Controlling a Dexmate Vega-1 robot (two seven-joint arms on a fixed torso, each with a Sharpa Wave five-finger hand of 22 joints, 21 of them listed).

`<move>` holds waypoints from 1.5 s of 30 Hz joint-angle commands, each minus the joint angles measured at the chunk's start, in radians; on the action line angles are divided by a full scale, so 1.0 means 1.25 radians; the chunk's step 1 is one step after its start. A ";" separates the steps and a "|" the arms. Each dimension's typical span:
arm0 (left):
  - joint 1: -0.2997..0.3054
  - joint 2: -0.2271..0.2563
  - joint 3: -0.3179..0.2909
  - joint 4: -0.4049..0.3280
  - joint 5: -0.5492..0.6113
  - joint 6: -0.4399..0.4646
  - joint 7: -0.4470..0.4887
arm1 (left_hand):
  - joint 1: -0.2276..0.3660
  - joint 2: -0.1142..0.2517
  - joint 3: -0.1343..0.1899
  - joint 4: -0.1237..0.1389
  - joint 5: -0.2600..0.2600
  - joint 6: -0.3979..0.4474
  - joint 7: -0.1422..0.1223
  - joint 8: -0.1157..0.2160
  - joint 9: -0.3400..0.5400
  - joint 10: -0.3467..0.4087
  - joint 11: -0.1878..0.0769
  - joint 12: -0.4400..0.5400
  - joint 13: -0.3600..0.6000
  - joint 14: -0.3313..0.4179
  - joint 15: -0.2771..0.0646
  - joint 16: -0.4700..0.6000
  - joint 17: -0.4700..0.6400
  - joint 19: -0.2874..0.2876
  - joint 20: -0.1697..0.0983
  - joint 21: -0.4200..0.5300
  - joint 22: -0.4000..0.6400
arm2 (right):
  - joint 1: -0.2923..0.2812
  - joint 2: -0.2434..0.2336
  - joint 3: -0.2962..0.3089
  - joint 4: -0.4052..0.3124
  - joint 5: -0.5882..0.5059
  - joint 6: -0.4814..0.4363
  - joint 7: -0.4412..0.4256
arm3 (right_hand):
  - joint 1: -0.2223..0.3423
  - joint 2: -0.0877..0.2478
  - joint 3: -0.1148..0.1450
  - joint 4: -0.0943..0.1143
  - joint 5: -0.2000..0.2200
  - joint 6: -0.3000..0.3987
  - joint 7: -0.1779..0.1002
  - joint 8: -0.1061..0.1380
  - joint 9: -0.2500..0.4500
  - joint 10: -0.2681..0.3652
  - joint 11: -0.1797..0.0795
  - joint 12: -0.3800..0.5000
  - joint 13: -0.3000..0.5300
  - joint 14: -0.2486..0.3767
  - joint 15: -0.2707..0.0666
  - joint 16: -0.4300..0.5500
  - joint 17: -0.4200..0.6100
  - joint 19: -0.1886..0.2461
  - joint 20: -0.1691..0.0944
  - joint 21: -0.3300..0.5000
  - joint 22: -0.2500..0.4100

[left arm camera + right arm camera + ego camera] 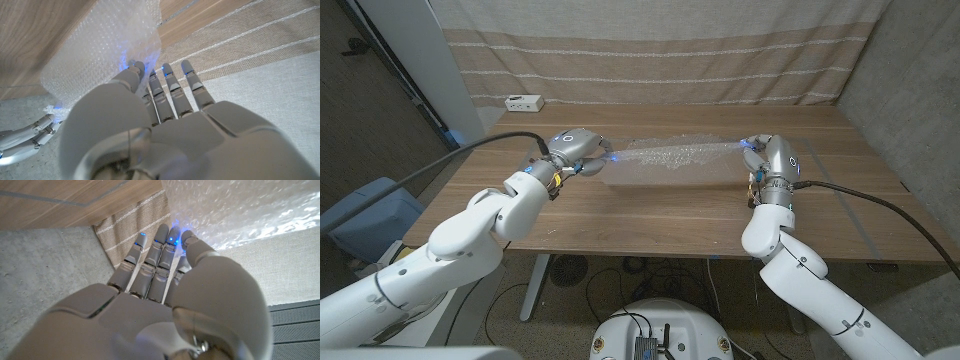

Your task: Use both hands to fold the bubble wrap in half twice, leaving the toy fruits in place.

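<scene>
Both arms reached in from the near corners and were raised over the table, forearms angled inward toward each other. The left hand (578, 150) sat at the end of a bent wrist, its fingers (170, 85) extended and close together, thumb pressed against the bubble wrap (672, 156) it pinched. The right hand (760, 150) stood above an upright forearm, fingers (161, 245) straight and side by side, thumb pinching the sheet's other edge

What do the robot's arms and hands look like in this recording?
Both arms have glossy white rounded shells with a black cable running along each. The left hand and right hand are silver-grey with segmented metallic fingers whose tips glow blue. A small ring marking sits on each hand's back.
</scene>
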 commanded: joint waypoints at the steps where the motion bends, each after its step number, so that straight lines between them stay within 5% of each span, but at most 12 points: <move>1: -0.156 -0.045 0.083 0.094 0.020 -0.009 -0.049 | -0.008 -0.003 0.001 -0.003 0.005 0.052 0.047 0.003 0.004 0.010 -0.002 -0.003 0.002 0.004 -0.033 0.000 0.001 0.000 -0.005 0.007 0.002 | 0.121 0.023 -0.026 0.128 0.017 0.045 0.019 | -0.007 0.001 0.009 0.001 0.003 0.051 0.049 0.003 0.005 -0.002 -0.002 -0.002 0.004 -0.001 -0.023 -0.003 0.002 -0.004 0.002 -0.001 0.004; 21: -0.356 -0.136 0.222 0.263 0.077 -0.024 -0.074 | -0.012 -0.002 0.000 -0.006 0.005 0.051 0.042 -0.001 0.006 0.010 0.001 -0.013 0.002 -0.002 -0.034 -0.004 0.003 -0.007 -0.004 0.011 0.001 | 0.267 0.058 -0.059 0.331 0.050 0.115 0.005 | -0.014 -0.001 0.013 0.003 0.003 0.050 0.045 0.000 0.006 -0.007 -0.005 -0.006 0.005 0.002 -0.024 -0.006 0.005 -0.005 0.004 -0.002 0.003; 45: -0.487 -0.220 0.339 0.403 0.175 -0.001 -0.099 | -0.016 0.001 0.000 -0.007 0.006 0.051 0.038 -0.005 0.007 0.010 -0.003 -0.025 0.003 -0.006 -0.039 -0.006 0.004 -0.013 -0.005 0.016 -0.001 | 0.425 0.097 -0.141 0.575 0.074 0.188 0.017 | -0.017 0.001 0.013 0.003 0.000 0.044 0.042 -0.006 0.006 -0.015 -0.011 -0.014 0.004 -0.002 -0.026 0.000 0.021 -0.006 0.004 -0.003 0.003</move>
